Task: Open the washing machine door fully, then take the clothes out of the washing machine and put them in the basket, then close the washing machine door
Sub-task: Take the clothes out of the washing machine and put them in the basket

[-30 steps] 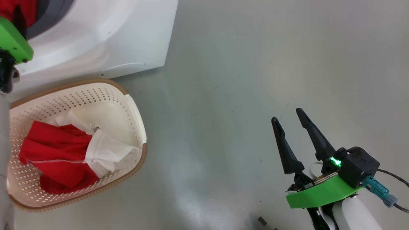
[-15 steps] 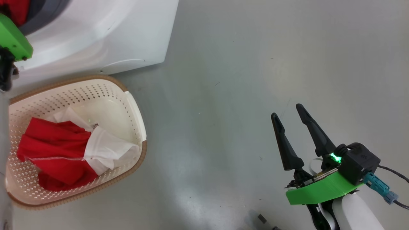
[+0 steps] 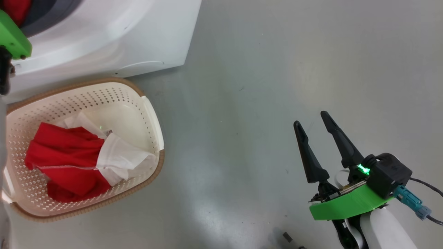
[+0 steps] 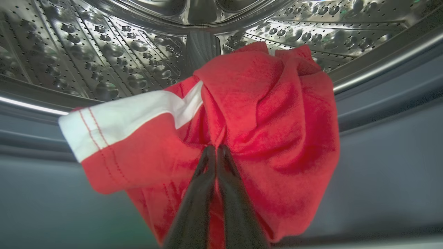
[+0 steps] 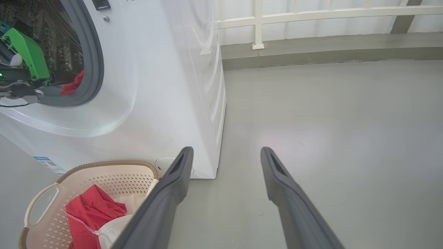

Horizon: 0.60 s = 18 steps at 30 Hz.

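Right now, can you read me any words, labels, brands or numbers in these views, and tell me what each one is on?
No text can be read.
Blue label sticker, low on the washing machine: print too small to read.
White tag on the clothes in the basket: dark marks, too small to read.

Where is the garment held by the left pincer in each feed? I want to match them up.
Head view: garment at the top left corner, above the green mount.
Left wrist view: garment at centre, bunched over the shut left pincer, drum behind.
Right wrist view: garment at upper left, a small red fold at the drum mouth.
Shared landmark: the grey ring around that mouth.
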### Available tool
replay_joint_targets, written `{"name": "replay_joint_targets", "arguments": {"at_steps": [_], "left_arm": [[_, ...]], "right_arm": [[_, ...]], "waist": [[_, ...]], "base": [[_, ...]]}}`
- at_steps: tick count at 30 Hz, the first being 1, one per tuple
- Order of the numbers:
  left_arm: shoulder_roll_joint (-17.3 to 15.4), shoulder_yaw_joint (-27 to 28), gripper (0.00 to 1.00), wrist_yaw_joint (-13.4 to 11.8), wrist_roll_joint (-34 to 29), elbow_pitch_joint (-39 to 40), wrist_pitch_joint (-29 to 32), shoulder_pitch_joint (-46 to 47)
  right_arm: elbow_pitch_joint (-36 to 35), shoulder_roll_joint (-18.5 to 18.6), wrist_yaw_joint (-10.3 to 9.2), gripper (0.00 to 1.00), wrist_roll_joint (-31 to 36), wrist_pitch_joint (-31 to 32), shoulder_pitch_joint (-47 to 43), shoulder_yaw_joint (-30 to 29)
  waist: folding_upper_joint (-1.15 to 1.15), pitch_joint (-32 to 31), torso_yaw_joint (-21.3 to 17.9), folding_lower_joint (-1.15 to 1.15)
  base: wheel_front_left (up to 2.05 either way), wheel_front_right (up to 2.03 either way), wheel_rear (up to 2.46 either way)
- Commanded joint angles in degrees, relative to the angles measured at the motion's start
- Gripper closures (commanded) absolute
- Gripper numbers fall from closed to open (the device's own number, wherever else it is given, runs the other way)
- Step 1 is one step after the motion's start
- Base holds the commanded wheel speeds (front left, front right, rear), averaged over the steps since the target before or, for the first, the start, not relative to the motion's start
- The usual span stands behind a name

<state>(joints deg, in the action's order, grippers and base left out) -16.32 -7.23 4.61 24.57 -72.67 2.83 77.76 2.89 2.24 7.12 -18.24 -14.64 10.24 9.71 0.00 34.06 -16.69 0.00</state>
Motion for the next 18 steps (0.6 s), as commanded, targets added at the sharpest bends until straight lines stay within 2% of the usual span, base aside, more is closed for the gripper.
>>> {"name": "replay_joint_targets", "arguments": {"at_steps": [1,18], "left_arm": [[-2.6,0.1,1.0,0.5,-0.7,1.6,-1.5,1.5],[-2.5,-1.6,1.0,1.6,-0.8,5.7,-11.3,0.8]], "right_arm": [[-1.0,0.6,0.36,0.0,-0.5,-0.4,0.5,0.9],[-1.3,0.6,0.36,0.0,0.3,-0.4,0.3,-0.2]], "waist": [[0.0,0.0,0.4,0.0],[0.0,-0.6,3.3,0.0]], "base": [[0.0,0.0,0.0],[0.0,0.0,0.0]]}}
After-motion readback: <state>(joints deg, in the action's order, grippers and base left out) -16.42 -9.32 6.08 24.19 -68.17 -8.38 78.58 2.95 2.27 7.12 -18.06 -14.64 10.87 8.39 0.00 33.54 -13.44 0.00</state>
